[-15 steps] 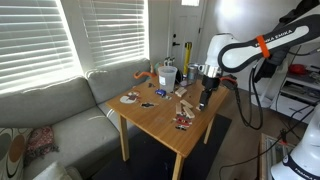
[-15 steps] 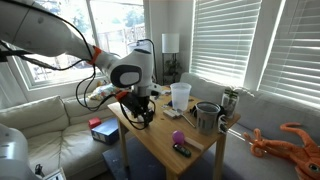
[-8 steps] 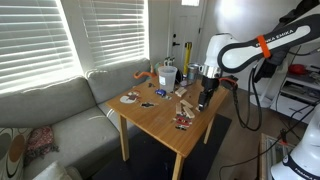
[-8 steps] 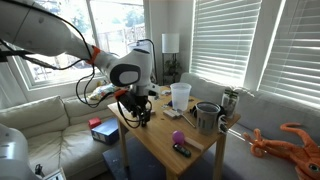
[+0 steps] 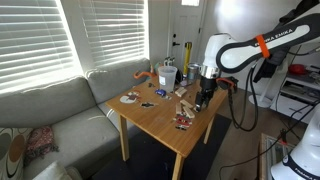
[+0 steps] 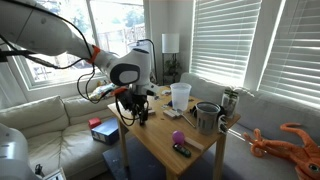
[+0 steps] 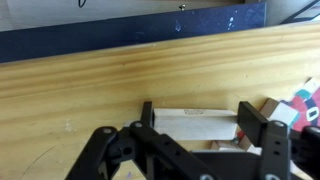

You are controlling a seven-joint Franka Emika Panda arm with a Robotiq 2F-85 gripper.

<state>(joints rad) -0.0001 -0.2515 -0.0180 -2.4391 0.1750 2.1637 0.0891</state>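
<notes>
Slippage is the main worry here. The end effector (image 7: 198,128) is clamped on a pale wooden block (image 7: 195,121), with one of its fingers (image 7: 147,114) pressed to each short end, so the jaws stand wide and the block spans the whole gap. The block lies on the desk (image 7: 90,75) or barely above it; the wrist view does not settle which. It sits near the desk's edge, with a dark rug (image 7: 120,28) showing beyond.

Held only by its ends, the block could swivel between the pads or drop out if the pinch is light. This close to the edge, a dropped block might well tumble to the floor. A brown piece (image 7: 268,105) and a red-and-white card (image 7: 302,104) lie just beside one finger, and a sideways sweep at this height would likely shove them. In an exterior view a clear cup (image 6: 180,95) and a metal mug (image 6: 207,117) stand well apart from the grip and look less at risk.
</notes>
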